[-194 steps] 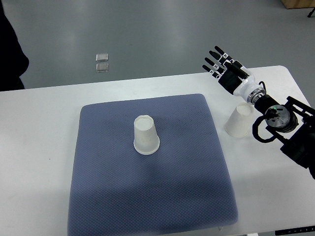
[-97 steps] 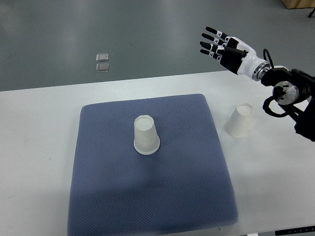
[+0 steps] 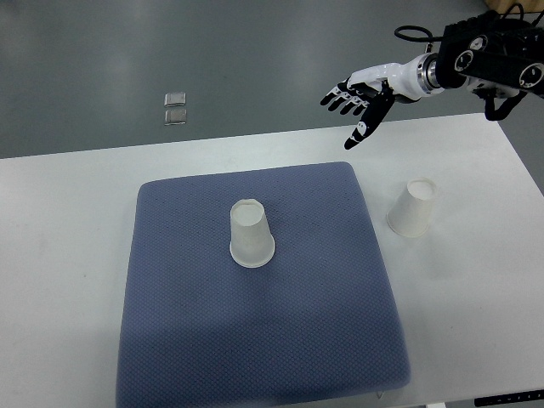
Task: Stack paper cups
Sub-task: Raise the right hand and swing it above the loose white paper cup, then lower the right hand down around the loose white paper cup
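My right hand (image 3: 359, 98) has swung down and leftward since half a second ago; it now hangs beyond the far edge of the table (image 3: 68, 221), fingers (image 3: 338, 95) spread wide and holding nothing, thumb pointing down. The forearm reaches in from the upper right corner. Neither cup has moved.

I see a white table carrying a blue-grey textured mat (image 3: 263, 331). Behind it lies a grey glossy floor (image 3: 255, 59) with two small clear square items (image 3: 176, 108) on it.

One white paper cup (image 3: 251, 234) stands upside down near the mat's middle, rim on the fabric. The second paper cup (image 3: 413, 207), also inverted, sits on bare table just right of the mat, well apart from the first.
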Available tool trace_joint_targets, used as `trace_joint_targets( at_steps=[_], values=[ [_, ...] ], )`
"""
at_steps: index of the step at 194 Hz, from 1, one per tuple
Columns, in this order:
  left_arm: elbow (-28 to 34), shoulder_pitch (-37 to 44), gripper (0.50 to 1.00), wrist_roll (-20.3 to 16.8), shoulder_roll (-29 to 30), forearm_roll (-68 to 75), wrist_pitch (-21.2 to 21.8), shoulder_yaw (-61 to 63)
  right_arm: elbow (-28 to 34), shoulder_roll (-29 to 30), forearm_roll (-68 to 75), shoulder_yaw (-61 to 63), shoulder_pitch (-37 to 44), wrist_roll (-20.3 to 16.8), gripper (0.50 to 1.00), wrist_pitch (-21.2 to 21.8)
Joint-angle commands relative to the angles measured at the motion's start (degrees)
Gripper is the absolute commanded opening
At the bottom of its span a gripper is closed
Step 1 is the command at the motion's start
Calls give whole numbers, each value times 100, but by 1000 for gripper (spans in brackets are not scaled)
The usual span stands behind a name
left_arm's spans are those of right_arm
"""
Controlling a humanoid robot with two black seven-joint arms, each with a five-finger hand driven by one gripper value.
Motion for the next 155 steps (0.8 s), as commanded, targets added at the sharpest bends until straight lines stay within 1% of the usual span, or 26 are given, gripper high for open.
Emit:
trace_joint_targets(
  at_steps=[1,27,37,54,71,111,146,147,149,154,155],
  values=[
    [-39,1,1000,6,0,21,1,0,501,151,-71,-917,789,-36,926,95],
    [-74,-61,1000,6,0,21,1,0,1222,317,-141,-1664,1728,-124,926,526],
    [-109,-70,1000,-3,0,21,1,0,1538,397,-211,-1910,2062,-168,926,631],
    [-118,-70,1000,-3,0,21,1,0,2004,467,-308,-2121,2511,-177,926,790],
    [-179,-70,1000,6,0,21,1,0,2373,467,-335,-2209,2898,-177,926,1123],
    [-188,-70,1000,6,0,21,-8,0,2953,450,-335,-2350,3627,-115,926,1126],
    [-180,-70,1000,-3,0,12,1,0,2883,362,-299,-2332,3583,-115,924,1126],
    [-180,-70,1000,6,0,12,-8,0,2883,353,-291,-2332,3566,-115,924,1054],
    [-180,-70,1000,6,0,12,-8,0,2883,353,-291,-2332,3566,-115,924,1053],
    [-180,-70,1000,6,0,12,1,0,2883,344,-299,-2359,3487,-133,924,738],
    [-180,-70,1000,6,0,12,1,0,2883,344,-299,-2359,3487,-133,924,737]
  ],
)
